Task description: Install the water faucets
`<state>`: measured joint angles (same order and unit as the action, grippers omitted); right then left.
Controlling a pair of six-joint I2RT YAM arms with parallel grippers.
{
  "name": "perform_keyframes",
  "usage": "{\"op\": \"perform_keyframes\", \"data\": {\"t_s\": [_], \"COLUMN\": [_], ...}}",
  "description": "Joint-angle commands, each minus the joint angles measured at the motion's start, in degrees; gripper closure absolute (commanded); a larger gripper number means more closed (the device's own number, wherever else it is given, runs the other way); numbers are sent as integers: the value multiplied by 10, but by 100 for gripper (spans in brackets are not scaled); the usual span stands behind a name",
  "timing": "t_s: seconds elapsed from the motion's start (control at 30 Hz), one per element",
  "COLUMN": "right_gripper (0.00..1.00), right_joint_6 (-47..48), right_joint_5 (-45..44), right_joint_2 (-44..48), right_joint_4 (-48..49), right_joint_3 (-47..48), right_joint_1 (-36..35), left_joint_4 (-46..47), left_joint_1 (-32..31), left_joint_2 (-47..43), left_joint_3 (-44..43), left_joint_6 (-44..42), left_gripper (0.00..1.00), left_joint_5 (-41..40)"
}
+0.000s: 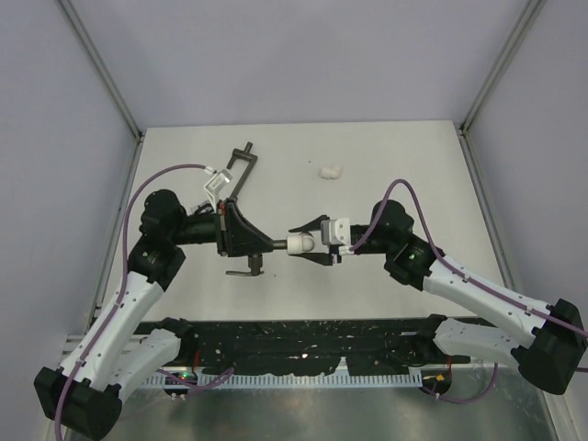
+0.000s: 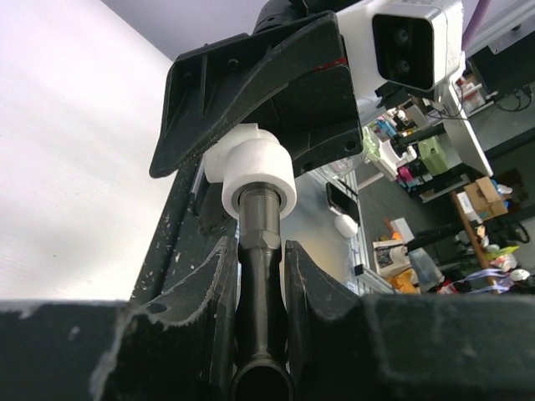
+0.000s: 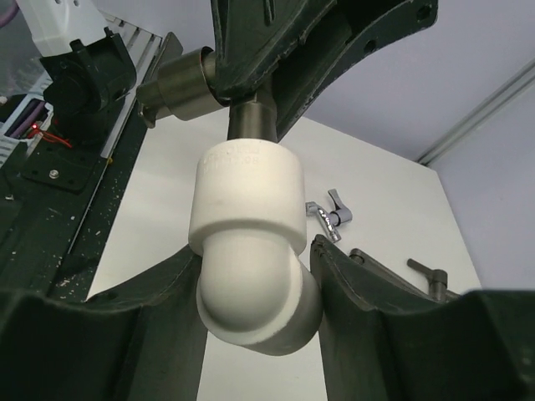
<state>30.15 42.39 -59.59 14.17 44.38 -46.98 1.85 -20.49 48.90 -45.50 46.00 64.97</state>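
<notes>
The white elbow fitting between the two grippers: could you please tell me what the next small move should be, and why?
Probably the right gripper should begin twisting the white elbow fitting onto the dark faucet. Its fingers sit against the elbow's sides, the faucet's stem sits in the elbow's collar, and the left gripper clamps the faucet's body.

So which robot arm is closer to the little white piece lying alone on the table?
Right. The loose white elbow lies just beyond the right end effector; the left end effector sits farther left, gripping the dark tap.
</notes>
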Motion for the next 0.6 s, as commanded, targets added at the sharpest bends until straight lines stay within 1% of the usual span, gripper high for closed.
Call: {"op": "perform_keyframes", "data": {"t_s": [0.0, 0.03, 0.07, 0.13, 0.17, 0.2, 0.3, 0.33, 0.37, 0.4, 0.43, 0.47, 0.5, 0.57], "right_gripper": [60, 63, 82, 95, 95, 95, 95, 95, 95, 95, 95, 95, 95, 95], "right_joint_6": [-70, -88, -110, -142, -157, -192, -278, -335, -362, -424, -452, -518, -546, -662], "right_joint_5": [35, 37, 40, 39, 32, 31, 15, 3, -20, -34, -68, -80, -98, -102], "right_joint_2": [-3, -5, -8, -11, -14, -17, -35, -43, -47, -56, -59, -66, -68, -79], "right_joint_4": [57, 65, 71, 88, 95, 104, 122, 125, 125, 125, 121, 118, 119, 135], "right_joint_3": [25, 25, 26, 24, 24, 25, 31, 38, 41, 47, 50, 52, 50, 45], "right_joint_1": [-5, -5, -5, -5, -5, -6, -5, -5, -5, -6, -4, -5, -5, -5], "left_joint_4": [14, 14, 11, 2, -6, -15, -47, -50, -50, -50, -44, -41, -40, -40], "left_joint_1": [0, 1, 1, 1, 1, 0, 1, 1, -1, 0, -2, -6, -13, -28], "left_joint_2": [2, 5, 6, 4, 1, -2, -30, -49, -69, -85, -107, -125, -147, -185], "left_joint_3": [-37, -37, -38, -43, -46, -50, -53, -48, -39, -30, -17, -5, 10, 37], "left_joint_6": [-35, -39, -46, -70, -90, -113, -207, -258, -297, -343, -390, -435, -493, -583], "left_gripper": [100, 100, 100, 100, 100, 100, 100, 100, 100, 100, 100, 100, 100, 100], "left_joint_5": [-7, -7, -9, -14, -20, -27, -66, -84, -103, -123, -142, -155, -170, -189]}}
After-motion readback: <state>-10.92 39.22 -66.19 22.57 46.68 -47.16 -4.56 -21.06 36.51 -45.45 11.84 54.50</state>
